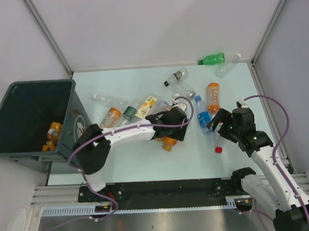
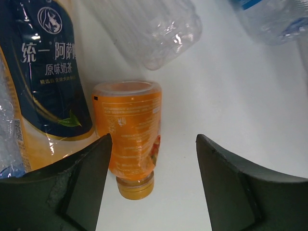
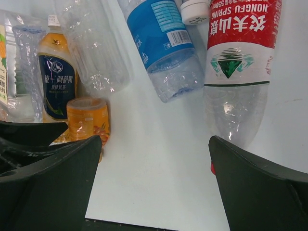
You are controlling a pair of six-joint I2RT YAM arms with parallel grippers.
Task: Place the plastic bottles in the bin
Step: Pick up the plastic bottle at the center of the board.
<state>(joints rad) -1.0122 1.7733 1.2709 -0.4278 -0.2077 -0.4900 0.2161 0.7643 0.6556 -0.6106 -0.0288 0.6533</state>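
Observation:
The dark bin (image 1: 41,83) stands at the left with orange bottles (image 1: 54,132) inside. Many plastic bottles lie across the table. My left gripper (image 1: 171,131) is open over a small orange bottle (image 2: 132,139). The bottle lies cap towards the camera between the fingers, close to the left finger (image 2: 86,178). My right gripper (image 1: 220,125) is open and empty in the right wrist view (image 3: 154,163). It hovers well above the table beside a clear red-labelled bottle (image 3: 238,62) with a red cap and a blue-labelled bottle (image 3: 163,43).
A dark-blue-labelled tea bottle (image 2: 48,72) and a clear crushed bottle (image 2: 154,29) lie just beyond the orange one. A green bottle (image 1: 212,58) and a clear one (image 1: 228,66) lie at the far right. Another orange bottle (image 1: 213,96) lies in the middle right.

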